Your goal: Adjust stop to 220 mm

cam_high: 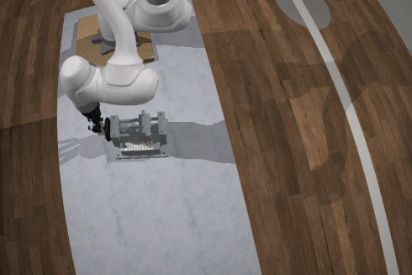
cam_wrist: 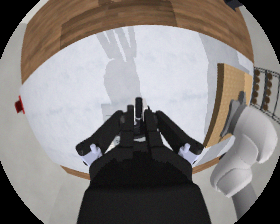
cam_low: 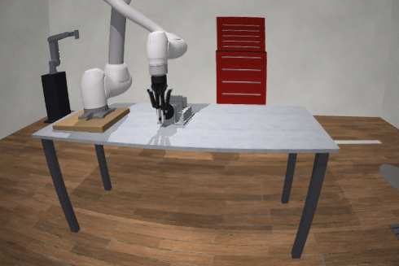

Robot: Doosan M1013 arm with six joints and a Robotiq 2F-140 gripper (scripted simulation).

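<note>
A grey table [cam_low: 252, 129] with a pale, marbled top stands on four dark legs over a wood floor [cam_low: 195, 227]. Two things lie directly on it. At the left end, as the exterior view shows it, sits a flat wooden board [cam_low: 71, 123] — the arm's foot [cam_low: 95, 112] stands on it. Near the middle of the table rests the stop fixture [cam_high: 140, 135], a small grey metal frame on a base plate [cam_high: 139, 156] — its black handwheel [cam_high: 108, 129] faces the front edge.
</note>
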